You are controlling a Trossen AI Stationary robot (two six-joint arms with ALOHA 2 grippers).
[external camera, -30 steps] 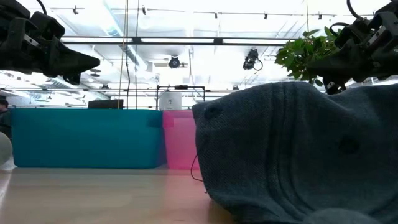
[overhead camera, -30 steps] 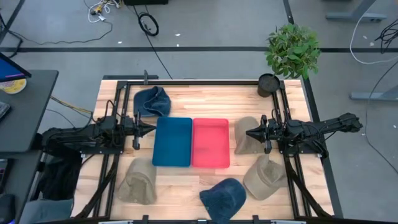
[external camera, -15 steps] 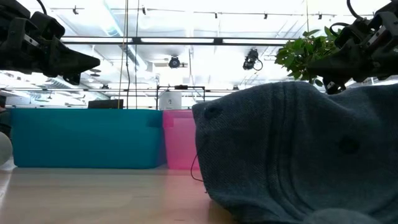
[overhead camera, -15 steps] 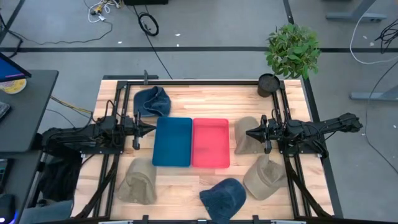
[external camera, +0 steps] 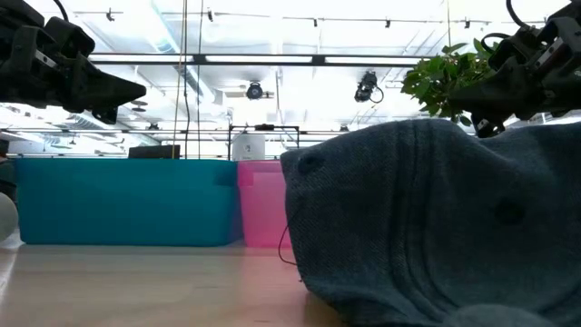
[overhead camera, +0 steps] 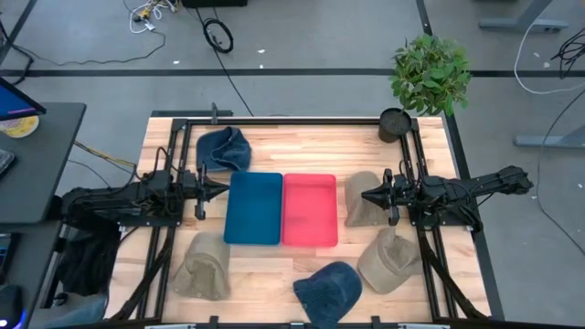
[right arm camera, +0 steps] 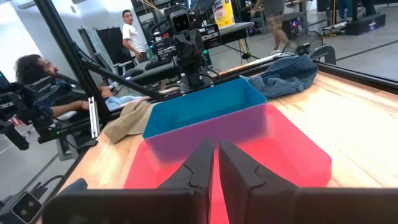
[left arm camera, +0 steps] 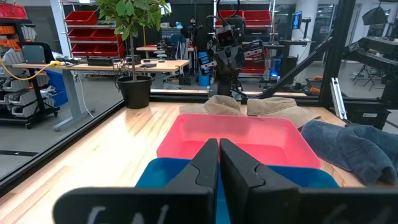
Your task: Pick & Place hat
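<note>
Nothing moved across the past second: both arms held the same poised stance over a pale butcher-block wooden table (overhead camera: 302, 137). Pictured at centre, side by side and touching: a blue rectangular plastic tray (overhead camera: 253, 207) and a pink rectangular plastic tray (overhead camera: 309, 210), both empty. Scattered around them, five fabric caps: a navy denim cap (overhead camera: 222, 148) at the far left corner, a second navy denim cap (overhead camera: 327, 291) at the near edge, a tan canvas cap (overhead camera: 201, 265) near left, a tan cap (overhead camera: 363, 199) just beside the pink tray, another tan cap (overhead camera: 388, 260) near right. Hovered above the table: left gripper (overhead camera: 219, 189), just beside the blue tray, fingers pressed together and empty; right gripper (overhead camera: 367, 195), over the tan cap by the pink tray, fingers likewise together and empty. No hat lifted yet, task judged barely begun. Advised for a clean pick: spread the fingers before descending, pinch a raised fold of the crown rather than the flat brim, lift clear of the tray wall before release.
</note>
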